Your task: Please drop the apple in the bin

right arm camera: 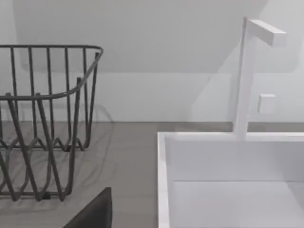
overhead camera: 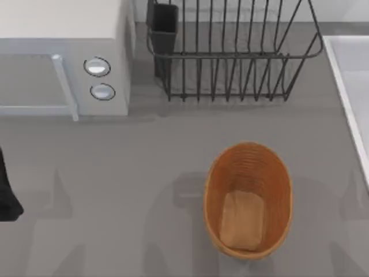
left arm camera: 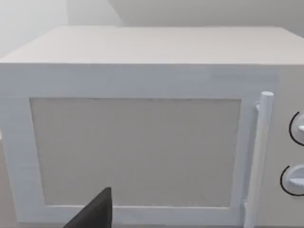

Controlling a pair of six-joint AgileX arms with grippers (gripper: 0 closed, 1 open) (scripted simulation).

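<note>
The bin [overhead camera: 214,190] is an oval orange-brown woven basket standing on the grey table, right of centre near the front, and its tan bottom is bare. The apple is out of view. My left arm [overhead camera: 7,196] is a dark shape at the table's left edge, far from the bin. A dark part of my left gripper [left arm camera: 95,213] faces the microwave door in the left wrist view. A dark part of my right gripper [right arm camera: 95,211] points toward the dish rack and the sink in the right wrist view.
A white microwave [overhead camera: 63,52] with two knobs fills the back left. A black wire dish rack [overhead camera: 230,52] stands at the back centre. A white sink [overhead camera: 354,98] with a tap [right arm camera: 247,76] runs along the right edge.
</note>
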